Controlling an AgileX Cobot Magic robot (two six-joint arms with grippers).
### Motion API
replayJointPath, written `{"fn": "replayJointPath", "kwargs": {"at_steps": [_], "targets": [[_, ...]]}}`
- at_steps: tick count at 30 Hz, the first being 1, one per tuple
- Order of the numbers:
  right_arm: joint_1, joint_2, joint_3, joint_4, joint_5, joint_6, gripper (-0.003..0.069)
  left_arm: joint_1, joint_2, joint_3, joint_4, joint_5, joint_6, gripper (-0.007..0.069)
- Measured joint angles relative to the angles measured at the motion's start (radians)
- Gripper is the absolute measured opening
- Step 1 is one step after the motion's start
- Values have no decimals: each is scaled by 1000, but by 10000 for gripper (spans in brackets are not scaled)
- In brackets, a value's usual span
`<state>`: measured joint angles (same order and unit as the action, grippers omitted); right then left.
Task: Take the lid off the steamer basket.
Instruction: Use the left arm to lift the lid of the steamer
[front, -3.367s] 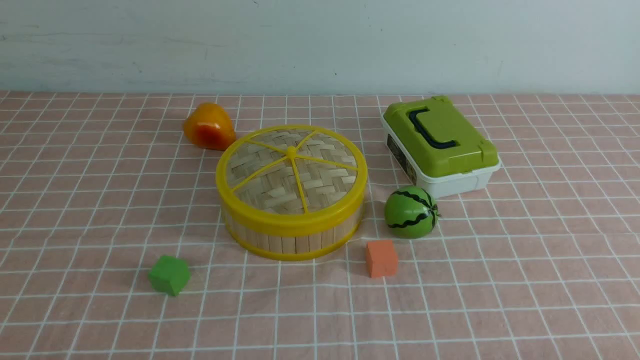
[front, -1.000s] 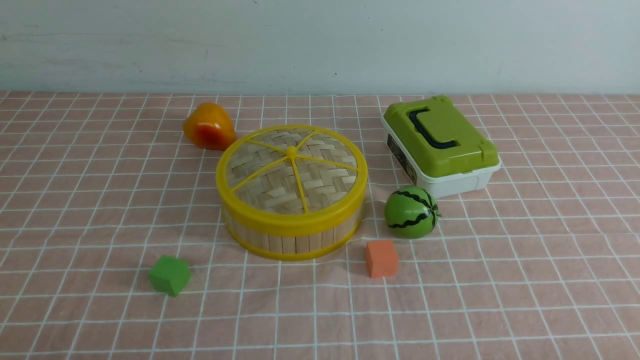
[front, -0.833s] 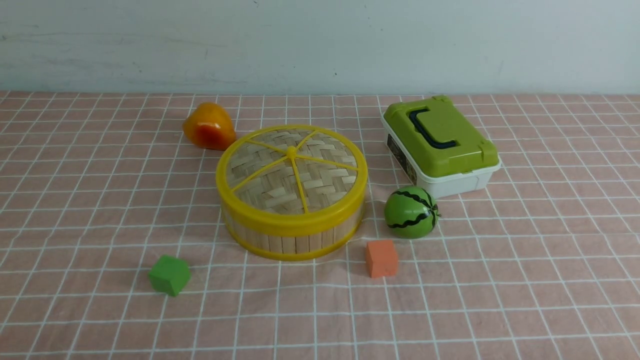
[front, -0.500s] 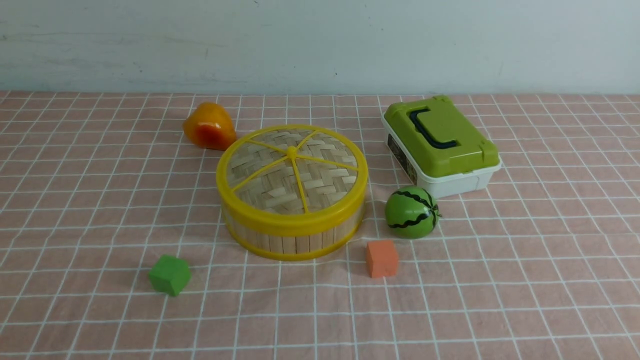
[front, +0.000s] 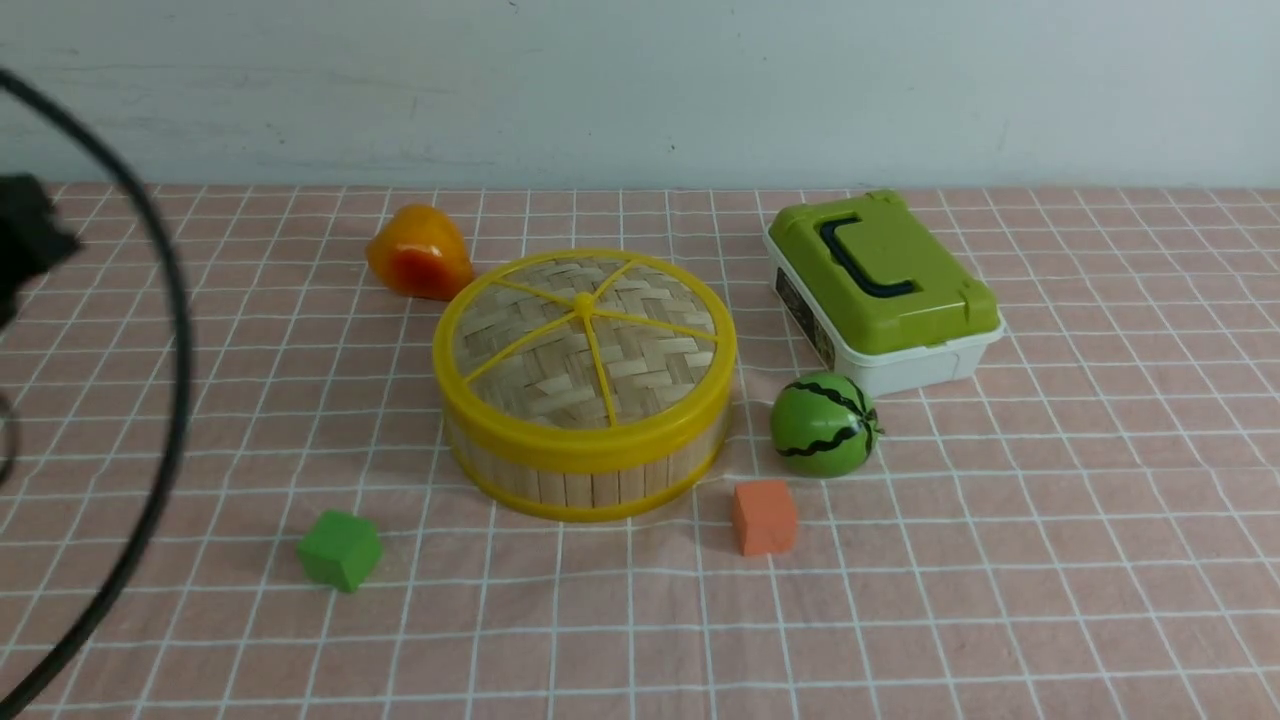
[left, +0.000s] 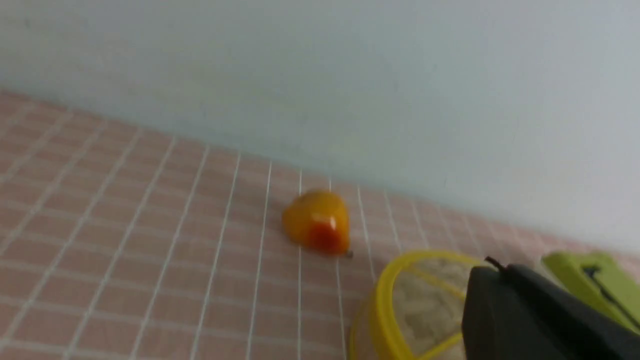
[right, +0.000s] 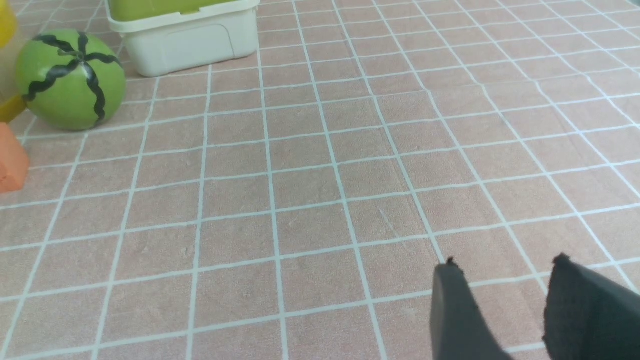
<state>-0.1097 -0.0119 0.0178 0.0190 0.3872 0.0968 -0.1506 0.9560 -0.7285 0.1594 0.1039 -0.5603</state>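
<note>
Our lid sits on the steamer basket, mid-table, beside the orange-and-red fruit. We judge the step in hand to be the approach. Our left pincer is closed on nothing, over bare tablecloth or near the lid, we cannot tell which; our right pincer stands open, its fingers apart. Next, we think, one pincer needs to open and come down over the small centre knob before lifting straight up.

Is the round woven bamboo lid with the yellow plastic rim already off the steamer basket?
No, the lid sits on the steamer basket, its rim running around the top of the pale slat wall.
</note>
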Motion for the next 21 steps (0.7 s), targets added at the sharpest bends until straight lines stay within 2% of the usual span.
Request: {"fn": "replayJointPath", "kwargs": {"at_steps": [4, 5, 9, 10, 13, 21], "targets": [[0, 0, 0, 0, 0, 0, 241, -98, 156, -104, 3, 123, -8, -13], [0, 0, 0, 0, 0, 0, 241, -155, 240, -182, 6, 197, 7, -13], [0, 0, 0, 0, 0, 0, 241, -256, 427, -409, 6, 403, 92, -13], [0, 0, 0, 0, 0, 0, 241, -263, 446, -422, 6, 415, 97, -13], [0, 0, 0, 0, 0, 0, 241, -294, 608, -672, -13, 619, 179, -13], [0, 0, 0, 0, 0, 0, 241, -295, 906, -1049, -85, 790, 278, -3]]}}
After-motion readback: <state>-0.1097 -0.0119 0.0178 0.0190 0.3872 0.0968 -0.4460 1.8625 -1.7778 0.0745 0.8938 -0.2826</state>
